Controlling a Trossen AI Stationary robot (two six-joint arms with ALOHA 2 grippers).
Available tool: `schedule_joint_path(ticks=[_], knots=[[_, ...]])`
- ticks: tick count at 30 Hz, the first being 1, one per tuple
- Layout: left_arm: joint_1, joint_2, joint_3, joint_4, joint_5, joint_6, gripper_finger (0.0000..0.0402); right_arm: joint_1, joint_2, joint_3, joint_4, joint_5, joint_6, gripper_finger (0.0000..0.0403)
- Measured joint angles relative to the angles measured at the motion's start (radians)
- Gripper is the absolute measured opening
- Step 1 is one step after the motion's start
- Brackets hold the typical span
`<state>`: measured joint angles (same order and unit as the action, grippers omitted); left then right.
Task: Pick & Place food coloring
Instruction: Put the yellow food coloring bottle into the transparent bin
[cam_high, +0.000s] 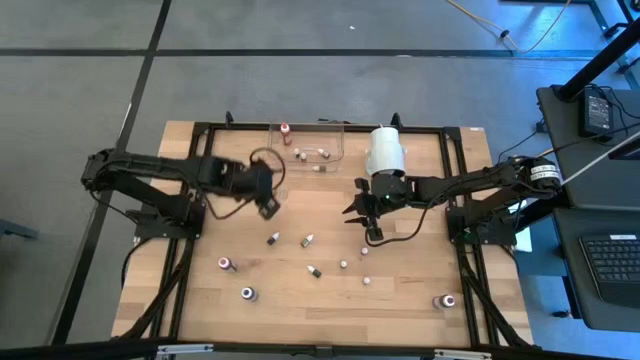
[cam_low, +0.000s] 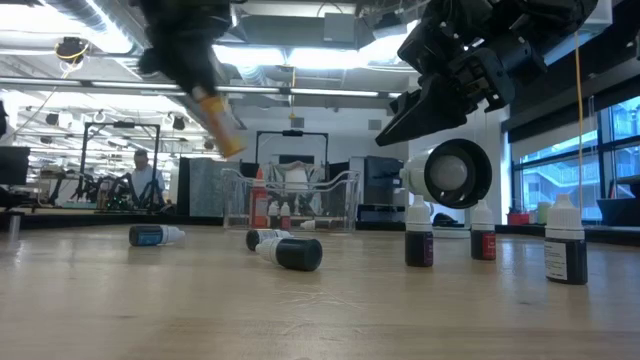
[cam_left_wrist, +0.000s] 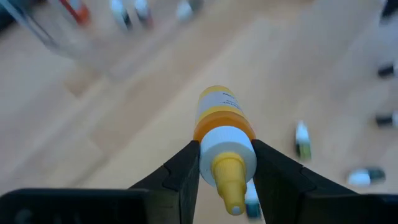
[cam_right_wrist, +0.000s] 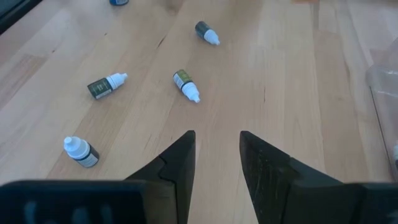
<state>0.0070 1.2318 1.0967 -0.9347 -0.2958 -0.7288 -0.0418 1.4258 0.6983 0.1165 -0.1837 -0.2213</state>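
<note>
My left gripper (cam_left_wrist: 227, 155) is shut on a yellow-orange food coloring bottle (cam_left_wrist: 222, 115), held above the table's left middle (cam_high: 268, 203), near the clear tray (cam_high: 338, 150). In the low view the bottle (cam_low: 222, 125) slants down below the fingers. Several small bottles lie or stand scattered on the wood, such as a dark one on its side (cam_low: 290, 253) and an upright one (cam_low: 419, 240). A red-topped bottle (cam_high: 285, 130) and a few small ones stand in the tray. My right gripper (cam_right_wrist: 216, 149) hovers open over bare wood at the centre right (cam_high: 362, 212). My left gripper pinches the bottle's white collar (cam_left_wrist: 210, 149), just behind its yellow nozzle (cam_left_wrist: 231, 180), between its two fingers. The fingers come slanting down from above and lie across the bottle. The bottle is lifted clear of the table, tilted, with its body pointing down and away from the fingers.
A big white cylinder (cam_high: 385, 150) lies beside the tray at the back, close to my right arm. Loose bottles dot the table's middle and near part (cam_high: 314, 271), with one at the near right (cam_high: 445, 300). A person (cam_low: 145, 180) stands far off in the room.
</note>
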Motion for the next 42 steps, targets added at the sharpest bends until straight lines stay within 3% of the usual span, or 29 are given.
schedule_joint_path(ticks=[11,23,29,42], knots=[[0.33,0.192,0.264,0.024,0.069,0.345,0.012,0.0,0.0,0.0,0.0,0.0,0.001,0.0128],[0.569,0.546,0.572,-0.2,0.116,0.477,0.0123,0.0,0.0,0.0,-0.002,0.0,0.0,0.0128],[0.631,0.65,0.589,-0.203,0.189,0.481,0.012,0.0,0.0,0.0,-0.003,0.0,0.0,0.0128],[0.657,0.725,0.589,-0.227,0.176,0.481,0.0128,0.0,0.0,0.0,-0.009,0.022,0.0,0.0128]])
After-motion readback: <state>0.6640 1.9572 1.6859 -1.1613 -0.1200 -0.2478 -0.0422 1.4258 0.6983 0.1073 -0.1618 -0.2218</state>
